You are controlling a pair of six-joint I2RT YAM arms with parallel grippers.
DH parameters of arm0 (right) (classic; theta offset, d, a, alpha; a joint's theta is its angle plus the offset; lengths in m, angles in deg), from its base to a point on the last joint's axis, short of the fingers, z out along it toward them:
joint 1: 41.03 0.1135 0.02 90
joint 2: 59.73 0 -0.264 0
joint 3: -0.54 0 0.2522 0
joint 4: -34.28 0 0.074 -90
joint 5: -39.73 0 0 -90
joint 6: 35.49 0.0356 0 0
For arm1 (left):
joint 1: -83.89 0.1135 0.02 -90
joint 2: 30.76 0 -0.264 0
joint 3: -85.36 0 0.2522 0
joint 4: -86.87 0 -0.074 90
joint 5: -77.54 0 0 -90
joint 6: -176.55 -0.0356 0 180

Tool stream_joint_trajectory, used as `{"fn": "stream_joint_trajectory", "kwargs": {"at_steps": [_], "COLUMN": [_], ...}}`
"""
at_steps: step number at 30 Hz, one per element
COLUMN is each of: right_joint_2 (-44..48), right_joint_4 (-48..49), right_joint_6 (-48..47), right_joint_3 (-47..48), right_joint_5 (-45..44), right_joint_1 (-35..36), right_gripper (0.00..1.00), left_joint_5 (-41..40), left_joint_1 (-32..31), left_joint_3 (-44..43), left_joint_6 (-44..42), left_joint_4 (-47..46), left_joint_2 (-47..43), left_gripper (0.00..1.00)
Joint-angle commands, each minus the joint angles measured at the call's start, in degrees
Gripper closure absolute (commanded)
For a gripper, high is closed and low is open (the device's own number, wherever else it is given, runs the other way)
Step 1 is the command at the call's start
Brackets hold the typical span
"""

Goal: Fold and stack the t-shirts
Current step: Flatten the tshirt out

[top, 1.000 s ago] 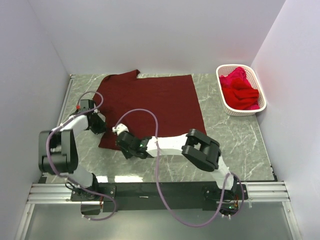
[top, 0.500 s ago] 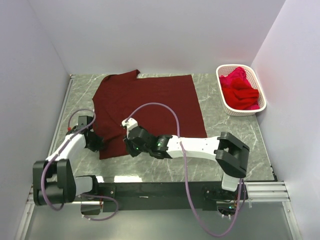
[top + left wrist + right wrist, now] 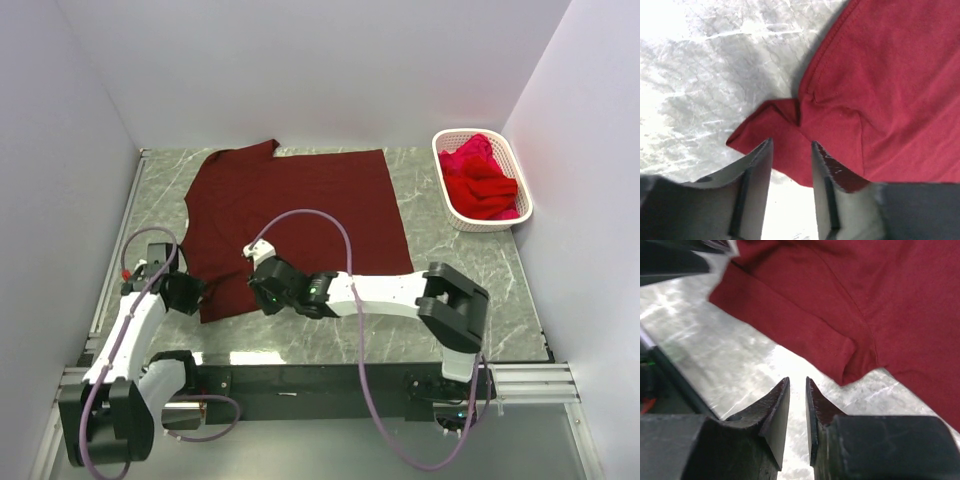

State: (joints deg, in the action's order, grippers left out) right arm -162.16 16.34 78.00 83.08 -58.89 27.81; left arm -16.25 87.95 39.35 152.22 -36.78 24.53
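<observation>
A dark maroon t-shirt (image 3: 295,205) lies spread flat on the marble table. My left gripper (image 3: 192,293) sits low at the shirt's near left corner. In the left wrist view this gripper (image 3: 791,145) is open, and the bunched corner of the shirt (image 3: 790,125) lies just past its fingertips, with nothing between them. My right gripper (image 3: 262,290) is at the shirt's near hem. In the right wrist view it (image 3: 797,382) is open only a narrow gap and empty, over bare table just short of the hem (image 3: 845,365). Brighter red shirts (image 3: 480,180) lie piled in the basket.
A white slotted basket (image 3: 487,223) stands at the back right by the right wall. White walls close in the table on the left, back and right. The right arm's forearm (image 3: 380,292) lies across the near part of the table. Purple cables loop over both arms.
My left gripper has moved down from the shirt's left edge to its near left corner. My right arm has stretched out, its gripper shifting slightly to the right along the near hem.
</observation>
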Motion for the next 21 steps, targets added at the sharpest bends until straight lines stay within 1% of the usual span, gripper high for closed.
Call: {"fn": "stream_joint_trajectory", "kwargs": {"at_steps": [1,3,4,10,15,19,21], "right_joint_2": [-3.91,-5.92,-6.55,-8.57,-11.38,-12.88,-13.14], "right_joint_4": [-0.82,-1.17,-1.78,-1.0,-2.67,-3.11,-4.42], "right_joint_6": [-1.07,-0.55,-0.11,1.21,1.56,2.09,2.97], "right_joint_3": [3.9,5.48,5.93,7.6,10.94,11.91,11.65], "right_joint_5": [-1.49,-1.66,-1.92,-2.1,-2.72,-1.84,-2.8], "right_joint_1": [-0.9,-1.25,-1.95,-3.8,-3.8,-3.8,-3.8], "right_gripper": [0.73,0.7,0.7,0.64,0.64,0.64,0.64], "left_joint_5": [0.63,0.19,0.88,3.26,0.28,-0.86,-1.65], "left_joint_1": [-0.01,-0.01,-0.01,-1.24,-1.77,-1.77,-1.77], "left_joint_3": [-0.88,-1.49,-1.67,-4.75,-8.26,-9.67,-10.98], "left_joint_6": [1.05,0.34,-1.75,-9.05,-10.47,-10.47,-10.56], "left_joint_4": [2.77,3.03,1.63,-4.61,-6.63,-8.31,-8.57], "left_joint_2": [-2.99,-3.08,-2.65,0.87,6.14,10.53,11.94], "left_gripper": [0.55,0.5,0.5,0.52,0.52,0.52,0.52]}}
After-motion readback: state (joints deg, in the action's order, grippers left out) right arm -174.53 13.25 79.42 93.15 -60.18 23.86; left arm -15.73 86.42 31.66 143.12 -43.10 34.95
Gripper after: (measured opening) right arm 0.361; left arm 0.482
